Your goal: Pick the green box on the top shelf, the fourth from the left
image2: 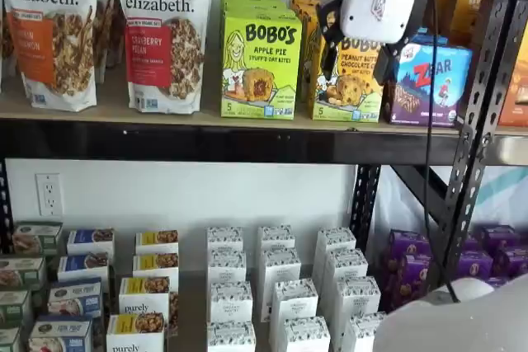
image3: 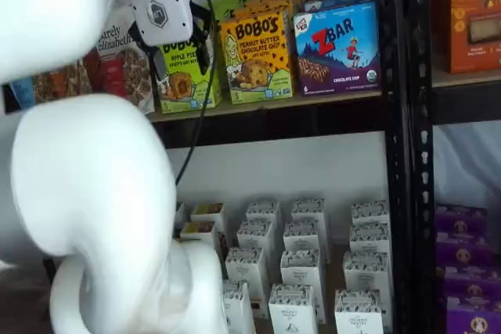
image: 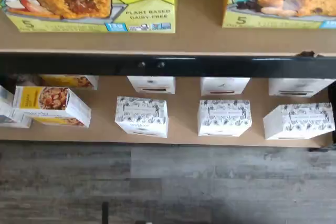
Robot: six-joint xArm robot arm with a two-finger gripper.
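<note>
The green box (image2: pixel 260 62) stands upright at the front edge of the top shelf (image2: pixel 206 119), its printed face turned outward. More green boxes are stacked behind it. In both shelf views it sits between a granola bag (image2: pixel 165 35) on one side and a yellow-orange box (image2: pixel 346 76) on the other, close to each. Its long axis runs vertically. A blue box (image2: pixel 425 80) stands beyond the yellow-orange one.

The gripper (image2: pixel 330 35) hangs in front of the shelf at box height. Its white body and two black fingers are visible in both shelf views. The fingers are apart. Nothing is seen held.

The relation the pick turns on, as judged: in a shelf view the white body covers the upper part of the yellow-orange box, while the green box stands clear to its side, toward the granola bags. In a shelf view the gripper (image3: pixel 200 41) overlaps the green box (image3: pixel 184 76) itself. The two views disagree because of camera angle. The wrist view shows the lower face of the green box (image: pixel 94 3) and the neighbouring box (image: pixel 281 3) with a bare gap of shelf between them. The gripper therefore appears aimed near that gap. A sideways correction toward the green box seems needed before reaching in.

Risk: the neighbours are close, so a finger could catch the yellow-orange box.
</note>
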